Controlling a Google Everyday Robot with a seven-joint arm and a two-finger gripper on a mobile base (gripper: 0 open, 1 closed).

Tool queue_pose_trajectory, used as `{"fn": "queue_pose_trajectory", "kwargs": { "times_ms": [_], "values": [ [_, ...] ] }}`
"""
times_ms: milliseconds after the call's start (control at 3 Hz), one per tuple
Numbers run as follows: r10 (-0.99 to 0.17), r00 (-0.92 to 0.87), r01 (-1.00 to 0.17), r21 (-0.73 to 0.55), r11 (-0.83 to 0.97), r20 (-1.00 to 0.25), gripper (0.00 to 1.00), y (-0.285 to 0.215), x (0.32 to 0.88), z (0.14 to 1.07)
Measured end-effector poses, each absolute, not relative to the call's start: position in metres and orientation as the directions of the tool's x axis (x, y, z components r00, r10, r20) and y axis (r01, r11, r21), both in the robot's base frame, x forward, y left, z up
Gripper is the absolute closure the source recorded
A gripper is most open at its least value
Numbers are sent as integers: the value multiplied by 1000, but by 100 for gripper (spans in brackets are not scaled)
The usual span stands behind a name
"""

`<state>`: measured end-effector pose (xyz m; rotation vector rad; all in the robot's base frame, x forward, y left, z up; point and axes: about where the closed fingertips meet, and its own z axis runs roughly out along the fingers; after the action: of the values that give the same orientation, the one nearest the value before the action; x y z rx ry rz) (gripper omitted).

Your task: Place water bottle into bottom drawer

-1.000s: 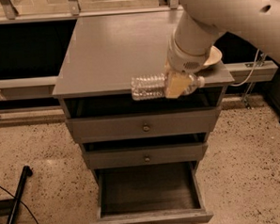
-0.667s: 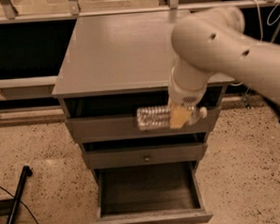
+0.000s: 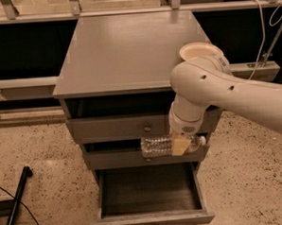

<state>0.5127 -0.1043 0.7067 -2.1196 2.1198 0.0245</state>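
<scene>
Your claw (image 3: 180, 144) sits at centre frame, in front of the middle drawer (image 3: 115, 159), and seems clamped across the bottle (image 3: 157, 145) near its capped end. The bottle lies level in that grip, cap toward the right, above the bottom drawer (image 3: 151, 222), which stands pulled open at lower centre. A bowl (image 3: 199, 50) rests on the bench (image 3: 123, 49) at upper right, partly behind the arm (image 3: 234, 93).
</scene>
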Motion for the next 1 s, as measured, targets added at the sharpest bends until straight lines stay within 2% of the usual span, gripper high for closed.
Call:
{"fn": "queue_pose_trajectory", "kwargs": {
  "times_ms": [333, 667, 1000],
  "values": [
    [-994, 5, -996, -90, 5, -113, 100, -104, 513, 707],
    [-962, -19, -998, -51, 34, -271, 100, -109, 509, 642],
    [-880, -85, -994, -27, 110, -467, 100, -130, 497, 561]
  ]
}}
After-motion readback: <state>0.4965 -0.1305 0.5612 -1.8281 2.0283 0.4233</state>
